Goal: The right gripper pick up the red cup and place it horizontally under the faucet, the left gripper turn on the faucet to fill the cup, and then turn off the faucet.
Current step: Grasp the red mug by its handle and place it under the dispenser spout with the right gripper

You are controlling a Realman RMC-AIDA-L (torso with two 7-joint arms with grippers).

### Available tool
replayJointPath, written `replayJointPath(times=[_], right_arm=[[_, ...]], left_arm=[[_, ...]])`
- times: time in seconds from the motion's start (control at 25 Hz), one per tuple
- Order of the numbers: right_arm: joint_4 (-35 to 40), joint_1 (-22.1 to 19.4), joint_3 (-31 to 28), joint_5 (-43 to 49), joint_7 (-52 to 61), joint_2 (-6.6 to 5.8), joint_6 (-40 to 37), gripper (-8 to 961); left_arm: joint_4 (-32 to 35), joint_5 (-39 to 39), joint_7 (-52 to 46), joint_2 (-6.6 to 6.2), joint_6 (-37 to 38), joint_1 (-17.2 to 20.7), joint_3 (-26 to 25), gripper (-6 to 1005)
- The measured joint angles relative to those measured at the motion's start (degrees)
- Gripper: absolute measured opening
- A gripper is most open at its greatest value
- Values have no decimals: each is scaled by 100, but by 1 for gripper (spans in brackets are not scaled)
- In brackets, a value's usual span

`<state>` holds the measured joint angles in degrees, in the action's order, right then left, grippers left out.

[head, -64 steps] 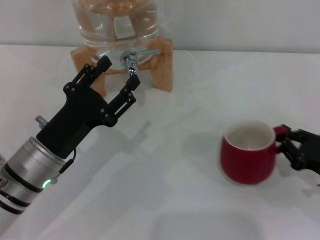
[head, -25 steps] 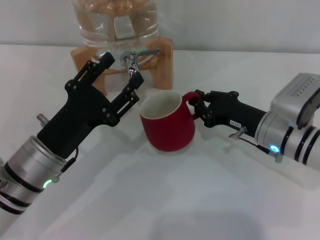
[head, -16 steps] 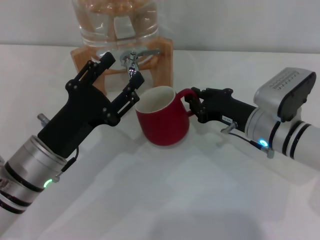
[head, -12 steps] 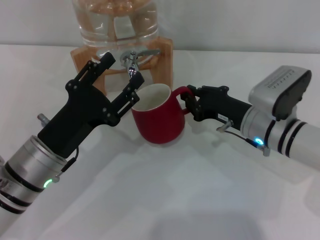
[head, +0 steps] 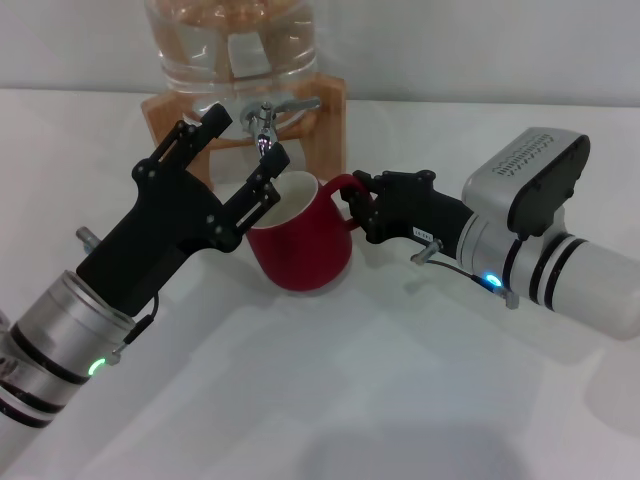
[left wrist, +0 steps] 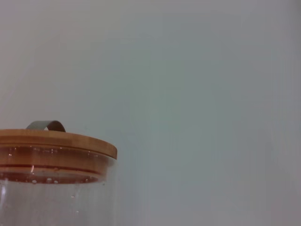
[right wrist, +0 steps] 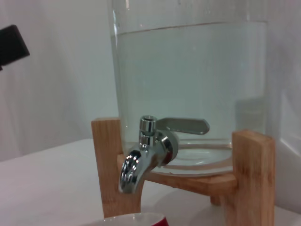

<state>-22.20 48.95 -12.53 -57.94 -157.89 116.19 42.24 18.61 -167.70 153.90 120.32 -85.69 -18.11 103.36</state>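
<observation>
The red cup (head: 300, 250) is upright, white inside, just in front of and below the faucet (head: 262, 122). My right gripper (head: 362, 212) is shut on its loop handle from the right. My left gripper (head: 245, 140) is open, with its fingers on either side of the faucet's spout; one finger (head: 262, 190) overlaps the cup's left rim. In the right wrist view the faucet (right wrist: 146, 155) is close, its flat lever pointing sideways, and the cup's rim (right wrist: 127, 220) shows just below the spout. No water is running.
The clear water jar (head: 230, 40) sits in a wooden stand (head: 325, 130) at the back of the white table. The left wrist view shows only the jar's wooden lid (left wrist: 51, 143) against a plain wall. The jar (right wrist: 188, 80) takes up about half of the right wrist view.
My right gripper has carried the red cup from the right side of the table leftward to the faucet. The left arm has not moved.
</observation>
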Motion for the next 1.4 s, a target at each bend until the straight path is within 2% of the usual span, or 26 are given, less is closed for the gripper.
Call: replayJointPath(times=[0.56, 1.04, 1.4], right_arm=[[-71, 27, -105, 2, -5, 0, -207, 147], [-156, -387, -503, 2, 7, 0, -142, 145], [-226, -357, -489, 149, -10, 0, -269, 143]], left_arm=[[-3, 0, 21, 0, -1, -65, 0, 763], [6, 0, 36, 0, -1, -70, -1, 763], [16, 0, 34, 0, -1, -70, 0, 763]])
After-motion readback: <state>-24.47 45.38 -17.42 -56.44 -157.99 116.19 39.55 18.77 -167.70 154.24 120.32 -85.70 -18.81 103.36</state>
